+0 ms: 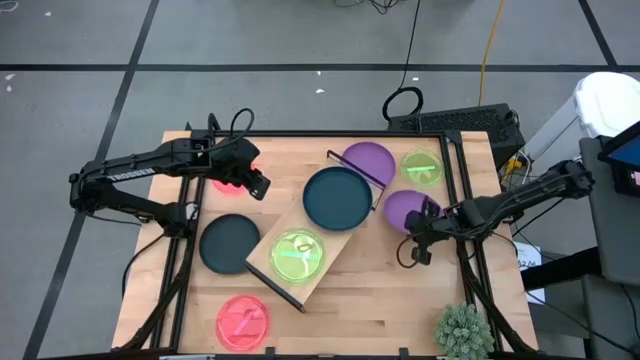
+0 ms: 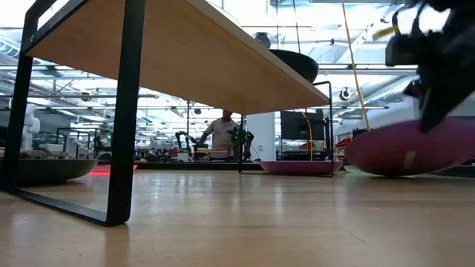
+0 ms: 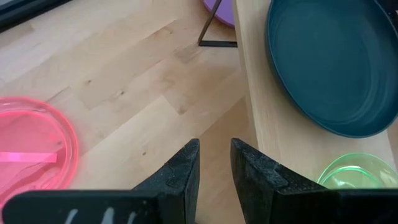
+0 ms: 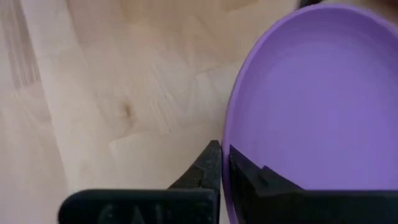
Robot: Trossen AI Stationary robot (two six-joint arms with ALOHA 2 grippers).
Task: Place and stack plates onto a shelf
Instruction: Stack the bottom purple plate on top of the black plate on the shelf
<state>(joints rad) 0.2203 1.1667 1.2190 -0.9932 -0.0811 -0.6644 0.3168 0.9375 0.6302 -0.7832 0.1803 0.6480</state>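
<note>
Right gripper (image 4: 224, 163) jaws pinched on rim of purple plate (image 4: 311, 99), plate at right of centre in high view, just right of shelf (image 1: 268, 258). Left gripper (image 3: 214, 163) jaws narrowly parted, holding nothing, above bare table (image 1: 390, 315) at upper left, between pink plate (image 3: 31, 146) and shelf edge. Shelf lies diagonally mid-frame, carrying dark teal plate (image 1: 337, 196) and green plate (image 1: 297, 255). Second purple plate (image 1: 368, 158) at upper centre, partly under shelf's far end.

Tilted light-wood shelf (image 1: 262, 256) carries a teal plate (image 1: 337, 197) and lime plate (image 1: 297, 255)
</note>
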